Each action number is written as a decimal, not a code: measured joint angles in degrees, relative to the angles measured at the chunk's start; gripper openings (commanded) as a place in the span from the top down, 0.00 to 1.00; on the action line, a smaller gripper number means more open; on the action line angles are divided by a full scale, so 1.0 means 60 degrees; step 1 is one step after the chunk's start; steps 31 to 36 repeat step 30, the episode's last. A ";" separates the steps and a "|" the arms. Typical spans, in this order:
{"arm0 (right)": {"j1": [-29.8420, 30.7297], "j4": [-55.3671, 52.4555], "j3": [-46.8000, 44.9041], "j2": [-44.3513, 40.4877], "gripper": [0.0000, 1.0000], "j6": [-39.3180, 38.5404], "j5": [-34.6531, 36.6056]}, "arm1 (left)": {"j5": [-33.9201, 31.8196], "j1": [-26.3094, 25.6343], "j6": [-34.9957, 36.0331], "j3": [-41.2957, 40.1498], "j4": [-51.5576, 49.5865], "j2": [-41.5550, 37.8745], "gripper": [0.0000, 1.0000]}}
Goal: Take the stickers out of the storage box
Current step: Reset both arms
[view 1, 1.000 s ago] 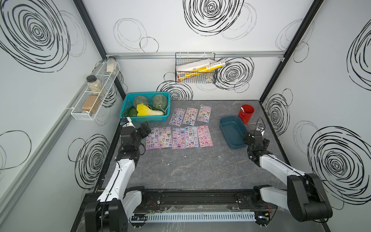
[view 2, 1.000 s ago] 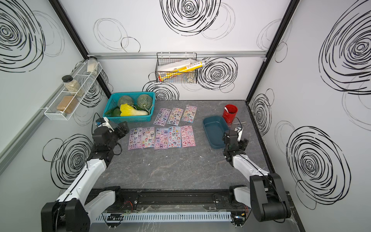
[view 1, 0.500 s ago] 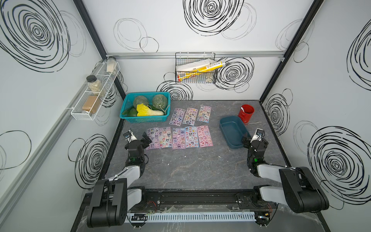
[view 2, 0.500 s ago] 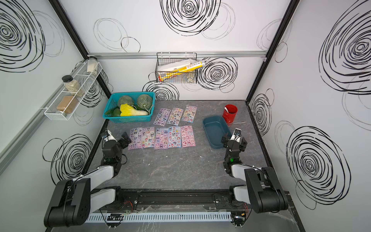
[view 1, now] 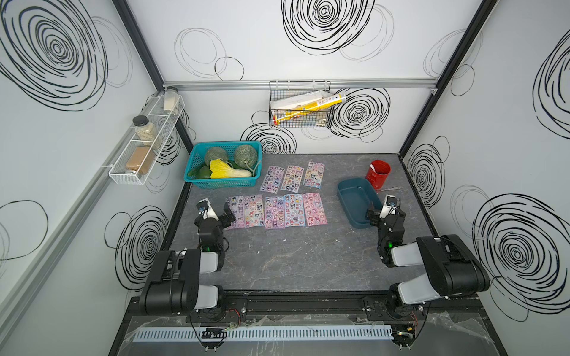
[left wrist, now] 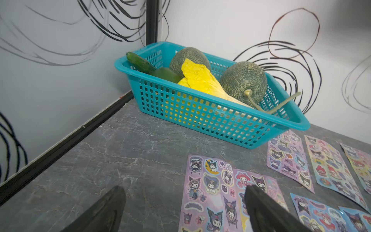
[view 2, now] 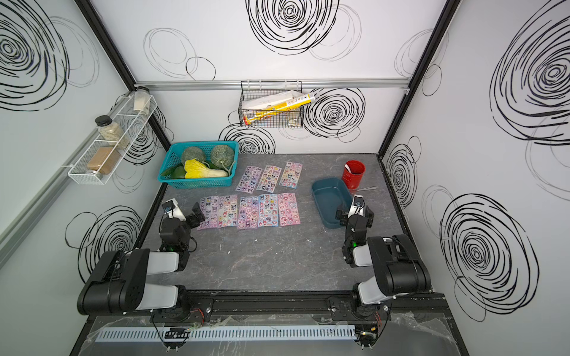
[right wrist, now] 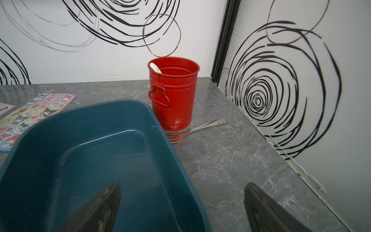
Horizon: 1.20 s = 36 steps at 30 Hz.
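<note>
While both arms are sitting folded at the near edge of the grey marbled desk, the eight thin pink, lilac and pale blue cartoon sticker sheets are lying flat on it in two rows, all outside and left of the small dark teal plastic storage box. The left claw is hovering, jaws wide apart, by the near row's left end. The right claw is straddling the box's near right rim, jaws likewise apart.

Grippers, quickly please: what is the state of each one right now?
Left gripper: open, holding nothing.
Right gripper: open, holding nothing.
</note>
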 measured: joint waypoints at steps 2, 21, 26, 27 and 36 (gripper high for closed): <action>-0.0051 0.0080 0.0000 0.0000 0.00 -0.0004 -0.0120 | 0.0251 -0.0237 0.0364 0.0565 -0.0106 0.0430 0.01; -0.0106 0.0186 0.0000 0.0000 0.00 0.0000 -0.0492 | 0.0568 -0.0852 0.1300 0.0474 0.0608 0.0907 0.01; -0.0106 0.0186 0.0000 0.0000 0.00 0.0000 -0.0492 | 0.0565 -0.0856 0.1304 0.0474 0.0608 0.0907 0.01; -0.0106 0.0186 0.0000 0.0000 0.00 -0.0004 -0.0492 | 0.0565 -0.0852 0.1304 0.0474 0.0608 0.0907 0.01; -0.0106 0.0186 0.0000 0.0000 0.00 -0.0004 -0.0492 | 0.0565 -0.0852 0.1304 0.0474 0.0612 0.0907 0.01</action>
